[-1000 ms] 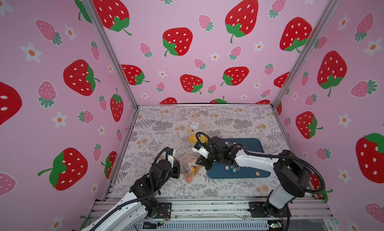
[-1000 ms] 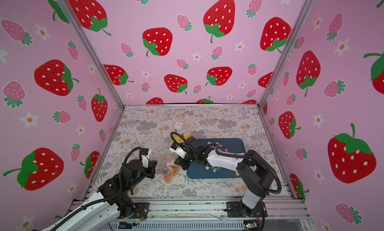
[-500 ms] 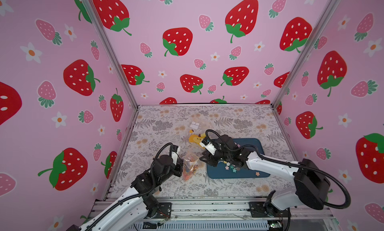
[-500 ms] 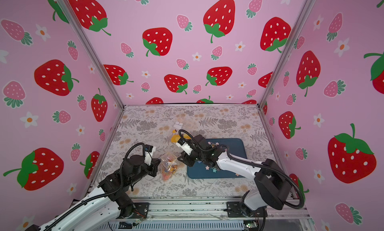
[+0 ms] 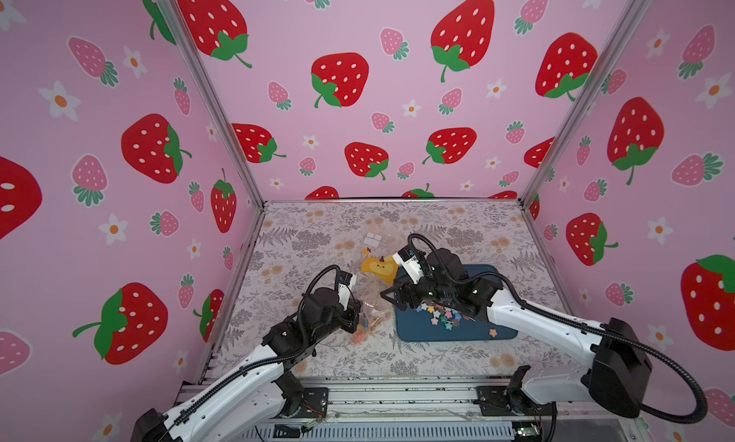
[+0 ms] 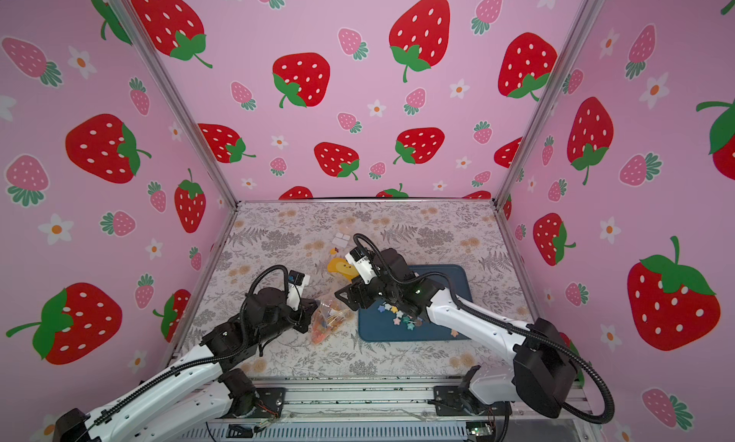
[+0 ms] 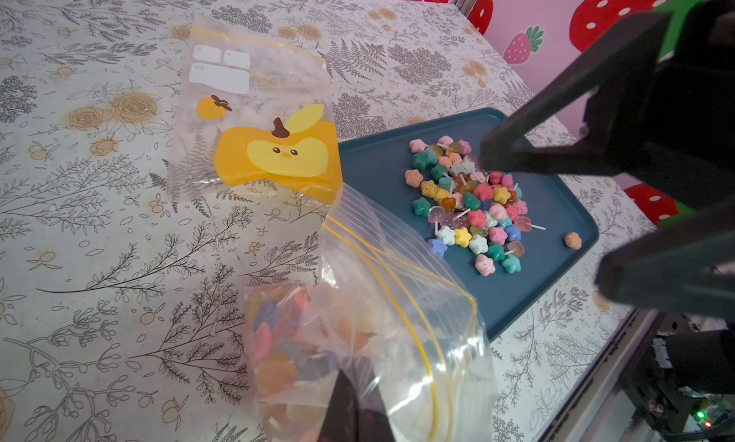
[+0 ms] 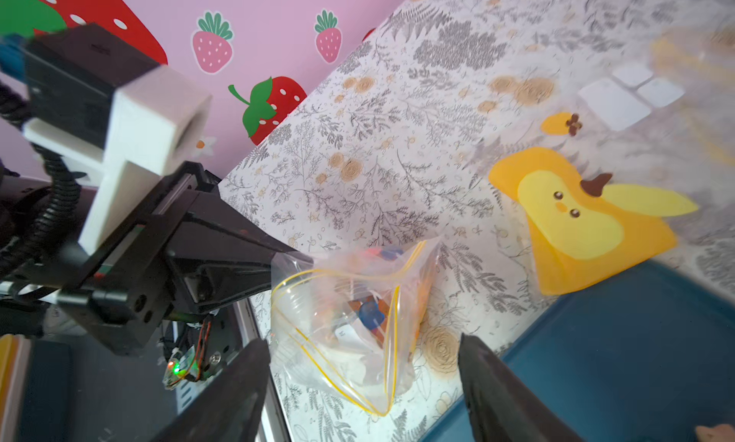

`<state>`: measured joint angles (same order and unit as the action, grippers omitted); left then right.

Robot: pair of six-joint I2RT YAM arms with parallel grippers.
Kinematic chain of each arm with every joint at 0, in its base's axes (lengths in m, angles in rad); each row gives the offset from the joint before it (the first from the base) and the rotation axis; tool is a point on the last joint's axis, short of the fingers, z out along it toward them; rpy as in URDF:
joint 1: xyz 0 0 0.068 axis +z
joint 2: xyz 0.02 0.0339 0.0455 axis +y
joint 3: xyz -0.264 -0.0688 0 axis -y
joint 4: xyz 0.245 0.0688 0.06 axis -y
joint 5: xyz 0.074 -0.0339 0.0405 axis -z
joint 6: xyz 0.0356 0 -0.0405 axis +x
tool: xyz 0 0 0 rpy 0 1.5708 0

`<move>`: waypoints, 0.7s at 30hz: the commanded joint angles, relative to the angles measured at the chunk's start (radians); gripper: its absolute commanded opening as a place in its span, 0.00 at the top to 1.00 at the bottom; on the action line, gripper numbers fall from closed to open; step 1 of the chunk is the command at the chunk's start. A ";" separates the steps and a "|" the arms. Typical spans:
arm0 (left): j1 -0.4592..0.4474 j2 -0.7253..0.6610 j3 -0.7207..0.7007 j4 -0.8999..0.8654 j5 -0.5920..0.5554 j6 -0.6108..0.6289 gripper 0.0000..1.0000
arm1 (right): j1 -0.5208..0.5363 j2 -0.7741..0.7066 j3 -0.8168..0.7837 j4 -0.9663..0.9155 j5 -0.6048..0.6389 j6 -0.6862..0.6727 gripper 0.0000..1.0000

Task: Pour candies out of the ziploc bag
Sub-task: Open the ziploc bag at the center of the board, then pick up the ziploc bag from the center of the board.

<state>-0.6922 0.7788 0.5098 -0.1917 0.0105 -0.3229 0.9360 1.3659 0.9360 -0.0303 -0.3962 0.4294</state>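
The clear ziploc bag (image 5: 372, 312) (image 6: 330, 318) with yellow zip lines lies on the floral table, left of the tray. Candies (image 7: 278, 340) still show inside it. My left gripper (image 5: 356, 312) (image 7: 350, 400) is shut on the bag's side, with plastic bunched over the dark finger. My right gripper (image 5: 387, 295) (image 8: 362, 340) hangs open just off the bag's gaping mouth (image 8: 350, 312) and holds nothing. A heap of star-shaped candies (image 7: 469, 205) (image 5: 441, 316) and small lollipops lies on the blue tray (image 7: 378, 161) (image 5: 457, 332).
A flat, empty bag with a yellow cartoon print (image 5: 378, 267) (image 7: 278, 157) lies behind the ziploc bag, its corner over the tray's edge. One tan candy (image 7: 572, 240) sits apart on the tray. Pink walls enclose three sides; a metal rail (image 5: 397, 396) runs along the front.
My right gripper was shut at the bag's mouth; it has opened, let go and drawn back a little toward the tray. The left gripper has moved right, onto the bag.
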 commanded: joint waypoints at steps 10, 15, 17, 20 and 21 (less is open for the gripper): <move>-0.006 0.029 0.073 0.112 -0.004 -0.009 1.00 | 0.026 0.138 0.038 0.071 -0.242 0.113 0.22; -0.006 0.052 0.078 0.120 -0.003 -0.014 1.00 | 0.061 0.139 0.005 0.105 -0.234 0.023 0.25; -0.007 0.058 0.081 0.121 -0.002 -0.016 1.00 | 0.069 0.129 -0.012 0.126 -0.195 -0.004 0.26; -0.006 0.064 0.084 0.123 -0.001 -0.016 1.00 | 0.072 0.142 0.003 0.113 -0.160 -0.035 0.27; -0.006 0.065 0.085 0.123 -0.001 -0.016 1.00 | 0.072 0.152 0.012 0.109 -0.158 -0.041 0.28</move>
<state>-0.6949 0.8474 0.5343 -0.1467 0.0097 -0.3374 1.0054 1.5154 0.9390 0.0620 -0.5854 0.4400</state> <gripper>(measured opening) 0.054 0.727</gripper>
